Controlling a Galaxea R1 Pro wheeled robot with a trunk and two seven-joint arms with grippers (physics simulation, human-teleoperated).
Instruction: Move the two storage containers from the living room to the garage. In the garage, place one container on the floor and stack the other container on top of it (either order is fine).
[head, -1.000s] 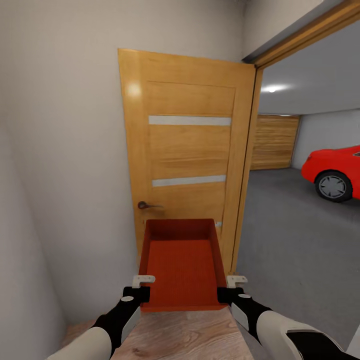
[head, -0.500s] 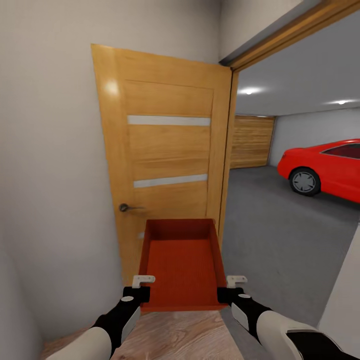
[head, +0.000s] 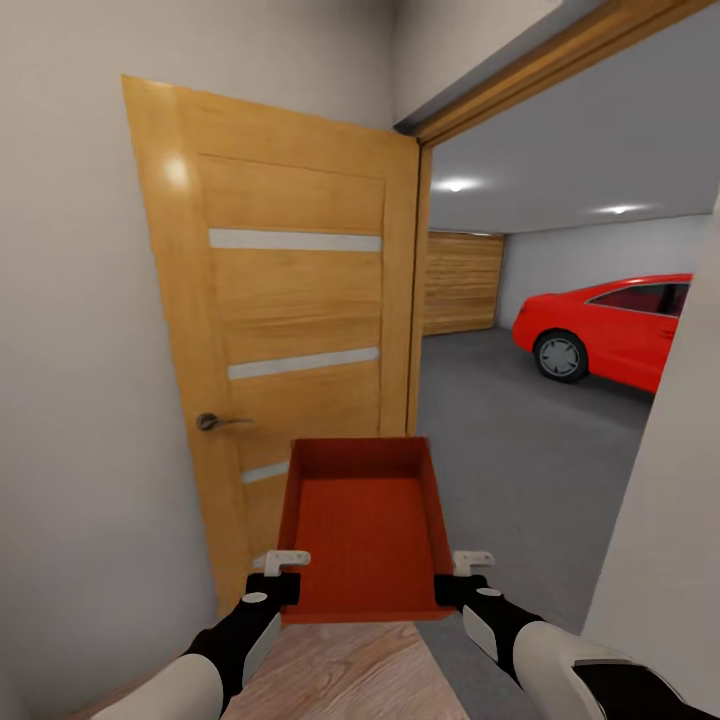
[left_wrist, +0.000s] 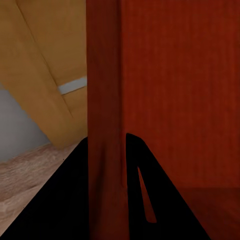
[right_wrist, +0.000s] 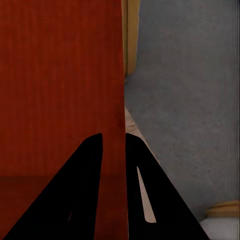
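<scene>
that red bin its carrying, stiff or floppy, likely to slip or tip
The bin probably is stiff: its walls stay straight though pinched only at the near corners. The left claw and right claw grip smooth thin walls, so slipping seems possible. Empty, it is likely light but may sag forward.

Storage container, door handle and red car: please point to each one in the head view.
storage container (head: 362, 540): head view, on its ribbed inner bottom.
door handle (head: 212, 422): head view, on the dark lever.
red car (head: 625, 335): head view, on the side door panel.
</scene>
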